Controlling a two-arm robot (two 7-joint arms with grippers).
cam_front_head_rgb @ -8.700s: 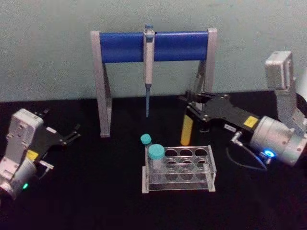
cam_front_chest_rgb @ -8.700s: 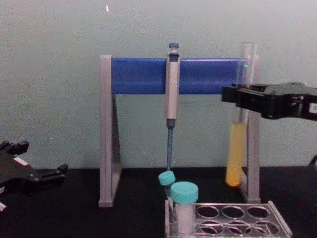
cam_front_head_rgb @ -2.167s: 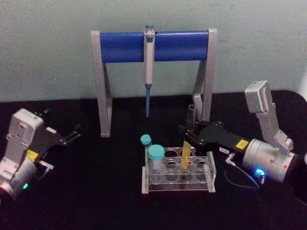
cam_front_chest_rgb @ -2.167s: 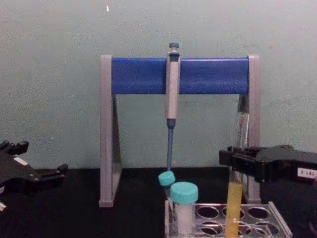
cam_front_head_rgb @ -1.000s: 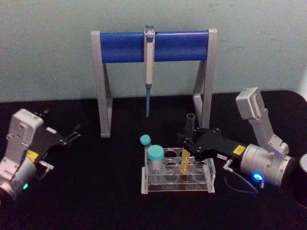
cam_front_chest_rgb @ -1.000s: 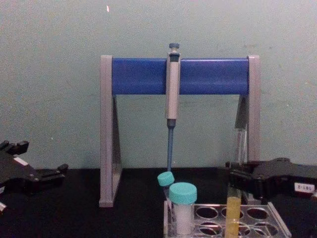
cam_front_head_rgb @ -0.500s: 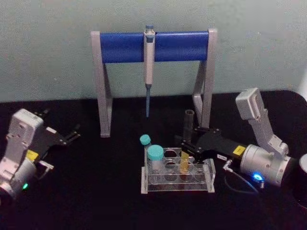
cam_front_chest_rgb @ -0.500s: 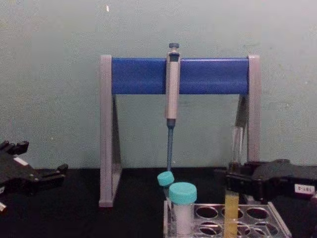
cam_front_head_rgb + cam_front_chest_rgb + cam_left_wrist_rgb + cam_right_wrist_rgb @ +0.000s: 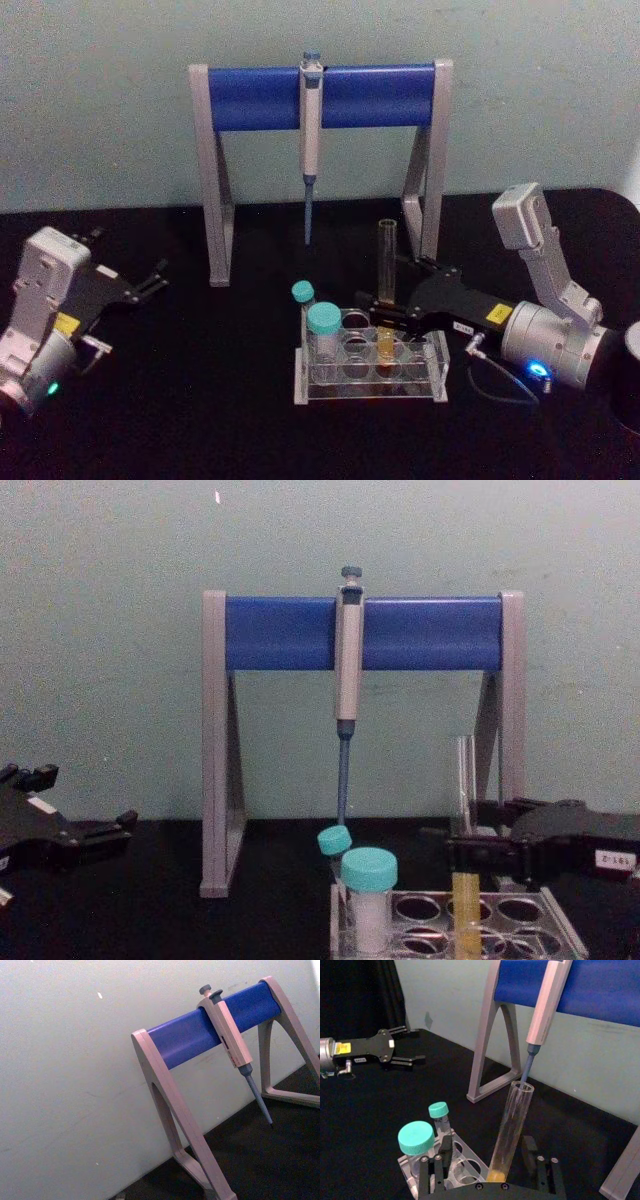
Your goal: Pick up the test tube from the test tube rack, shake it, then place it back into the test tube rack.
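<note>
The test tube (image 9: 385, 290), a slim cylinder of clear glass with an open rim, stands nearly upright in a hole of the middle column of the test tube rack (image 9: 370, 367), its rounded lower part holding yellow-orange liquid. The rack is a low box of clear greyish plastic whose top plate is pierced with rows of round holes; it sits on the matte black desk (image 9: 220, 420). At its left end stand two short vials (image 9: 322, 332) with ribbed teal screw caps. The right claw (image 9: 381, 313), flat black plates studded with small screws, sits around the tube just above the rack top, its fingers spread a little to either side of the glass. Behind stands a stand (image 9: 320, 150) with grey legs and a smooth blue crossbar, a grey-blue pipette (image 9: 310, 140) hanging from it. The left claw (image 9: 150, 278) rests well apart at the left, its thin black fingers parted and holding nothing.
</note>
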